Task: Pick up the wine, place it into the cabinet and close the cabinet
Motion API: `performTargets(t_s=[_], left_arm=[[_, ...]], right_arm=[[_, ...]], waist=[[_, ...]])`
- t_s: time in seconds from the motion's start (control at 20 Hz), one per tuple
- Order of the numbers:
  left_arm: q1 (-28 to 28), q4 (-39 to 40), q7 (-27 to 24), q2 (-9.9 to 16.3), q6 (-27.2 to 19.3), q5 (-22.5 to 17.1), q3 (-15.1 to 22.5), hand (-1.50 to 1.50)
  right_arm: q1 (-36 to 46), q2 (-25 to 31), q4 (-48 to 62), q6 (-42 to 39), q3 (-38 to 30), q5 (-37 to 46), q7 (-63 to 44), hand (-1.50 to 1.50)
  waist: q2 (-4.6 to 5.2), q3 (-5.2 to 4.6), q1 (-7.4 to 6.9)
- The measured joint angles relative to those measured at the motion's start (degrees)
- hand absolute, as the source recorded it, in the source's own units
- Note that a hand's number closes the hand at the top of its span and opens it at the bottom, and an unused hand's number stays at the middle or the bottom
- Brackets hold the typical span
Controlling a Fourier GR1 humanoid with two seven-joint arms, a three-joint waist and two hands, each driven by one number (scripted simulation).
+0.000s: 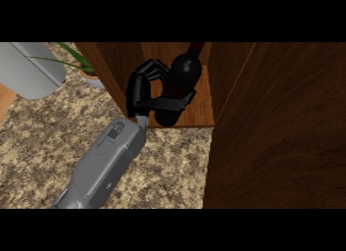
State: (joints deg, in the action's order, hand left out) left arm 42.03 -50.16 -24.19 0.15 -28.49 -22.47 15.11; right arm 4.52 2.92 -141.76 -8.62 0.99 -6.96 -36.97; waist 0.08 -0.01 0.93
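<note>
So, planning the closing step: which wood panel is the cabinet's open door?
The large dark panel filling the view's right side, apparently; the lighter panels frame the shelf where the left robot hand holds the wine bottle.

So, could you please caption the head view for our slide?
Robot hand curled round the dark wine bottle, holding it inside the open wooden cabinet.

Left hand (148, 93) curled in grasp, grey forearm (103, 166) angled up-right.
</note>
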Motion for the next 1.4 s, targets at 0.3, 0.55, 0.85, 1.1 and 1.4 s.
performTargets(t_s=[0.3, 0.55, 0.85, 1.1, 1.4], left_arm=[[5.00, 8.23, -1.40, -0.05, 1.41, -0.33, -2.43, 1.50], [9.36, 14.05, -3.29, -0.06, 0.44, -1.07, -3.38, 1.50], [13.52, 21.71, -9.95, 0.08, 0.05, -1.55, -5.53, 1.50], [17.66, 27.47, -13.00, 0.29, -0.30, -1.44, -8.35, 1.50], [20.33, 32.60, -14.59, 0.01, 0.88, -3.17, -11.49, 1.50]], right_arm=[[-0.93, -0.20, 0.24, -0.94, -0.48, -0.39, 1.16, -1.50], [0.29, -0.39, 0.44, -0.75, 0.11, -0.58, 0.26, -1.50], [-0.18, -0.59, 0.53, -1.32, 0.10, -0.83, 0.92, -1.50], [-0.10, -0.99, 0.72, -1.44, 1.20, -0.79, 0.90, -1.50], [-0.28, -1.55, 0.69, -1.21, 1.74, -0.89, 1.03, -1.50]], waist=[[0.07, 0.01, 0.31], [0.18, 0.00, 0.66], [0.31, 0.00, 1.18], [0.46, 0.00, 1.31], [0.59, 0.00, 1.88]])
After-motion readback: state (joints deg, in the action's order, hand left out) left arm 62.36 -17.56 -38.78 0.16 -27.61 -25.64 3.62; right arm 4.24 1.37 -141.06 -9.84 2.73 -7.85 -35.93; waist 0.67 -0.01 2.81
